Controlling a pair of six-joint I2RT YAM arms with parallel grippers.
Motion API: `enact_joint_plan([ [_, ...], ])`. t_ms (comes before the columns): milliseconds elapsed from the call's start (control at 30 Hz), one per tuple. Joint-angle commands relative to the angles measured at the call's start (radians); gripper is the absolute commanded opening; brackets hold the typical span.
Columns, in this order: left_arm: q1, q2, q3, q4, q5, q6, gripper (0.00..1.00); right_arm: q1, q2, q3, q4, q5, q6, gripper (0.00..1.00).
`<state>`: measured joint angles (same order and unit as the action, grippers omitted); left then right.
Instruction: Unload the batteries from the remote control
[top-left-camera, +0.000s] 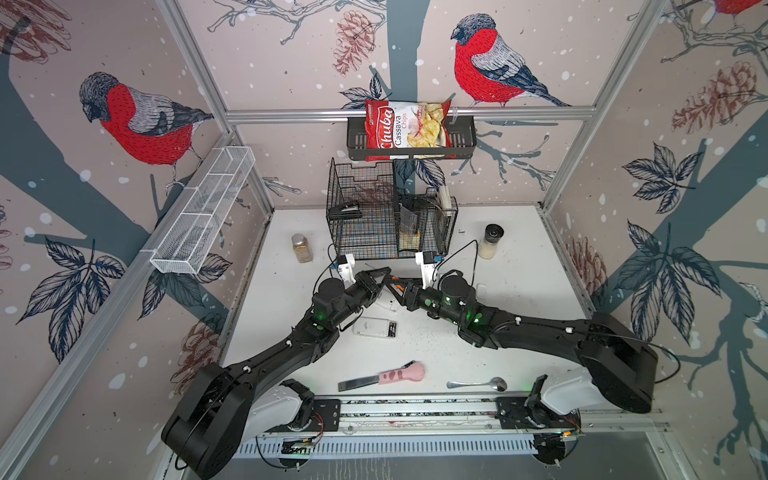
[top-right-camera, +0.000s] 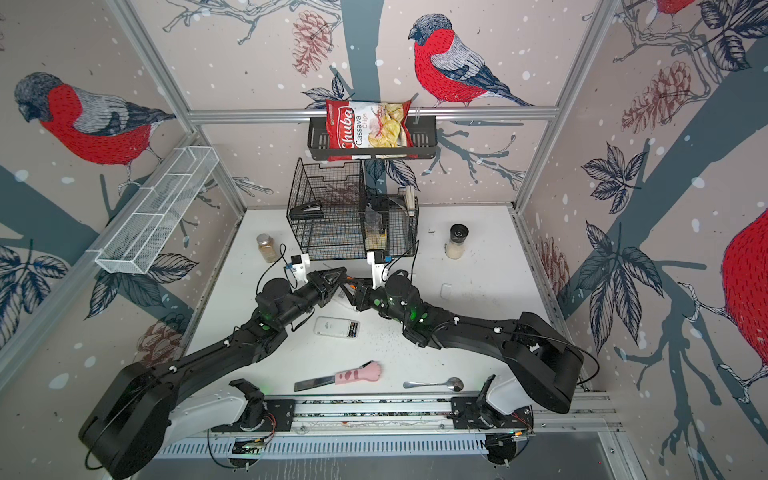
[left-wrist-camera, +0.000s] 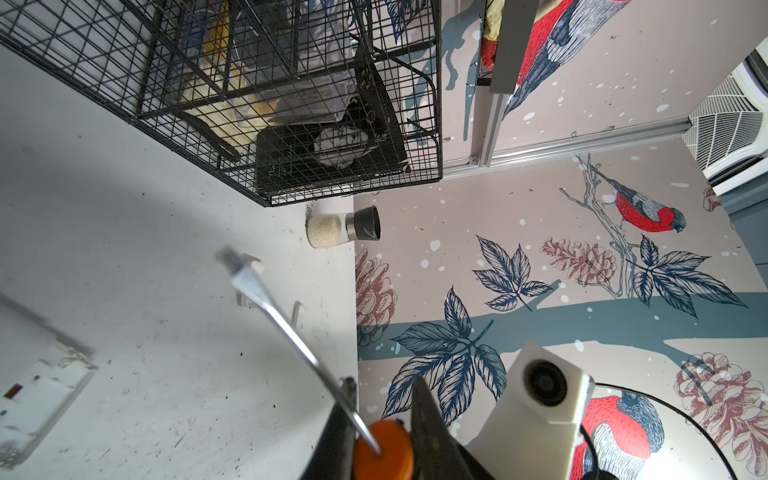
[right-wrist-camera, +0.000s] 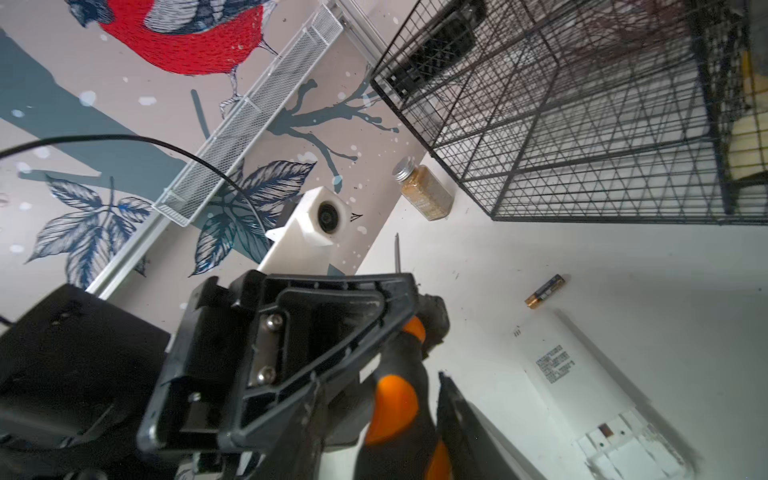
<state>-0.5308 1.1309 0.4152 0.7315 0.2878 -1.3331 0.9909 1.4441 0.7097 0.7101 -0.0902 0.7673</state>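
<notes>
1. White tabletop (top-left-camera: 519, 316): batteries (top-left-camera: 391, 330) sit in the remote (top-left-camera: 372, 328), six o'clock of both grippers. A loose battery (right-wrist-camera: 544, 291) lies beside a second remote (right-wrist-camera: 582, 374).
2. Left gripper (left-wrist-camera: 383, 386) is clamped on the screwdriver (right-wrist-camera: 395, 399). Right gripper (top-left-camera: 400, 287) has its visible finger clear of the handle.
3. Best, I judge: back the right arm toward three o'clock, then pry gently at one battery's end.

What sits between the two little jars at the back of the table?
A black wire basket stands between the spice jar and the black-capped grinder; both top views show it.

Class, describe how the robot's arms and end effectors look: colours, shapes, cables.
Left arm and right arm: black, white base housings, green lights. Left end effector and right end effector: black triangular fingers. White wrist cameras trail thin black cables.
</notes>
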Motion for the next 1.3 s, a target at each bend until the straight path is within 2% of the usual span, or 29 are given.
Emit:
enact_joint_plan([
  [0,0.001,-0.014,-0.006,0.050,-0.014,0.036,0.00,-0.008,-0.014,-0.016,0.108,-0.057,0.071,0.45],
  [167,0.001,-0.026,-0.015,0.064,-0.040,0.062,0.00,-0.032,-0.004,-0.023,0.153,-0.106,0.170,0.44],
  [467,0.000,-0.016,-0.013,0.083,-0.036,0.077,0.00,-0.046,0.033,-0.004,0.153,-0.128,0.207,0.31],
  [667,0.001,-0.010,-0.019,0.092,-0.027,0.078,0.00,-0.048,0.042,0.002,0.139,-0.119,0.214,0.18],
  [833,0.002,-0.016,-0.018,0.085,-0.028,0.095,0.00,-0.050,0.040,0.003,0.119,-0.109,0.211,0.18],
  [1000,0.001,-0.041,-0.001,0.016,-0.027,0.167,0.00,-0.052,0.018,0.018,0.058,-0.095,0.199,0.31],
  [1267,0.000,-0.071,0.014,-0.060,-0.040,0.225,0.00,-0.060,0.002,0.021,0.018,-0.087,0.197,0.31],
])
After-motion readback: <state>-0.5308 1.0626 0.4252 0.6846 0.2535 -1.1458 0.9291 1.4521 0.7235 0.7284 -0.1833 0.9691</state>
